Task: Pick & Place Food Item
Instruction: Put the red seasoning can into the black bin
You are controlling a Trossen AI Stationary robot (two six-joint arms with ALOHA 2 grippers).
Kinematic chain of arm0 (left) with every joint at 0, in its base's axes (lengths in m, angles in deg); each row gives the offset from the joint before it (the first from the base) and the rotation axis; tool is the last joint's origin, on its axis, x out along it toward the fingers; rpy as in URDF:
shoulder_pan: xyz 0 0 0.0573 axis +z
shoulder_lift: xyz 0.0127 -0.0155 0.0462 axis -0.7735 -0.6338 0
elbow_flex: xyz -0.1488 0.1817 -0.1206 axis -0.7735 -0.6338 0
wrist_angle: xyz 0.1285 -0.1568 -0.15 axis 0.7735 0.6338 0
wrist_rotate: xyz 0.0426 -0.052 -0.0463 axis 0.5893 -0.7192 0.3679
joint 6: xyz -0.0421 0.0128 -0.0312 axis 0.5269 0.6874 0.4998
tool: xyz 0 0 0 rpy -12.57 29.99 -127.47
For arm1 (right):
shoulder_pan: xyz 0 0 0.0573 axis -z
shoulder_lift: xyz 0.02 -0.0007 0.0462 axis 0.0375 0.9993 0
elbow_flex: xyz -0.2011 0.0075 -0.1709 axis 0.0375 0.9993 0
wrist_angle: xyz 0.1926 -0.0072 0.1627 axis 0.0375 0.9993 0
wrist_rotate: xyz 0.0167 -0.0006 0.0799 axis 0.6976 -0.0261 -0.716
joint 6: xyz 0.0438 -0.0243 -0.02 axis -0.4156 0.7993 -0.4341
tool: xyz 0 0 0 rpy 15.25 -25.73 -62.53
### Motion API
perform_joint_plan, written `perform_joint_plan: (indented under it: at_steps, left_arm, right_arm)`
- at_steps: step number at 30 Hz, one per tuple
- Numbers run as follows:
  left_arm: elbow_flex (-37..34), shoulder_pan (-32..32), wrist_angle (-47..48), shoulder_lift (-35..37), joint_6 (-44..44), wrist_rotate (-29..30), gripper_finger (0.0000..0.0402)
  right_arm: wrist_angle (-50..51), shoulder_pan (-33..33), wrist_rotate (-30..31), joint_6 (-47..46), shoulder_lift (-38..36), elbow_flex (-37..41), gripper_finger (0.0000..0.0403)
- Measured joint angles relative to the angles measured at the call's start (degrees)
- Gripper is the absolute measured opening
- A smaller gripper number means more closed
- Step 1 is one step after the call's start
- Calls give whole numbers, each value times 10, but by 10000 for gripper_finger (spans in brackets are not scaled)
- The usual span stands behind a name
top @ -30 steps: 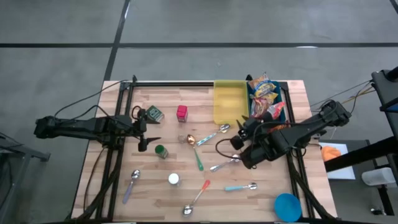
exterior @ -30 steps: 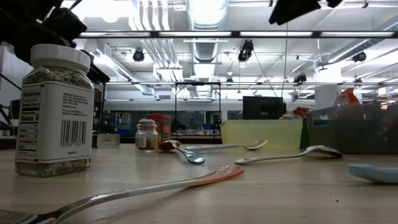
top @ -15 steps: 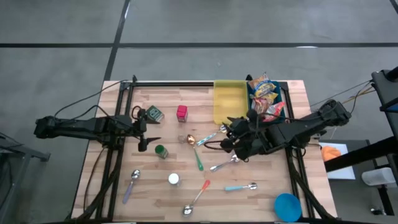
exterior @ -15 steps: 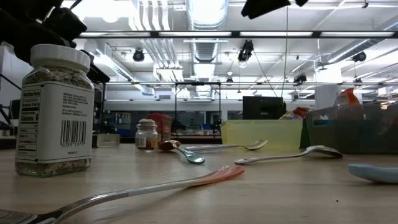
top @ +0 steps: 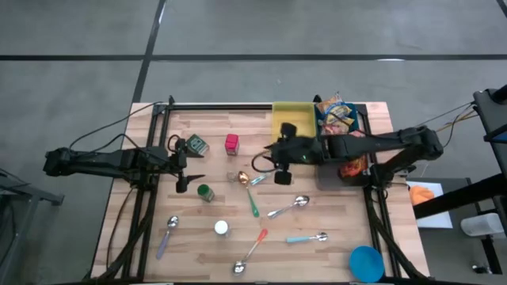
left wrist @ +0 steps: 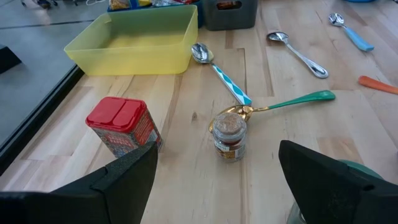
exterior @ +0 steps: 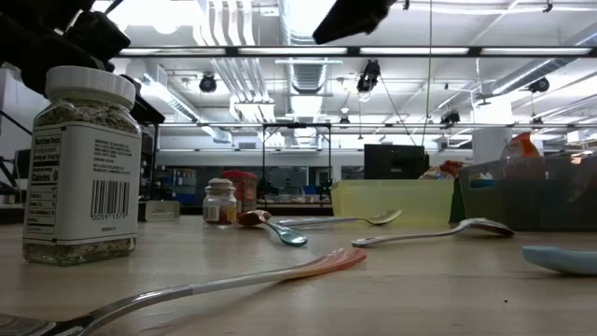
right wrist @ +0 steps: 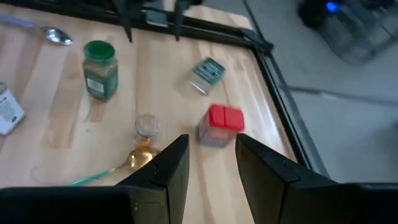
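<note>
Several food items stand on the wooden table: a red-lidded container point(top: 231, 143) point(right wrist: 221, 124), a green tin point(top: 196, 146), a green-lidded spice jar point(top: 205, 192), a small glass jar point(top: 242, 176) point(left wrist: 229, 134) and a white-lidded jar point(top: 221, 228) point(exterior: 84, 168). My right gripper point(top: 269, 155) point(right wrist: 211, 165) hangs high over the table's middle, pointing toward the left edge. It is open and holds nothing. The red container and the small jar lie ahead of it and below. My left gripper point(top: 186, 166) waits at the left edge, open and holding nothing.
A yellow bin point(top: 291, 127) and a dark bin with snack bags point(top: 337, 119) stand at the far right. Several spoons point(top: 287, 207) lie scattered over the middle and the near side. A blue bowl point(top: 366, 261) sits at the near right corner.
My right gripper has swung from the right side toward the table's middle and far edge, staying high above the table. It has rolled and turned until it points at the left edge. No object has moved.
</note>
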Motion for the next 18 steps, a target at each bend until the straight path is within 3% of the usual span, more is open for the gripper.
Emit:
perform_joint_plan:
  at_steps: [7, 13, 18]
  left_arm:
    - [0, 0, 0, 0, 0, 0, 340]
    - [0, 0, 0, 0, 0, 0, 340]
    - [0, 0, 0, 0, 0, 0, 340]
  right_arm:
    - [-19, 76, -172, 140, 25, 0, 127]
    - [-18, 100, -185, 285, 53, 0, 127]
    - [-21, 109, -179, 348, 91, 0, 127]
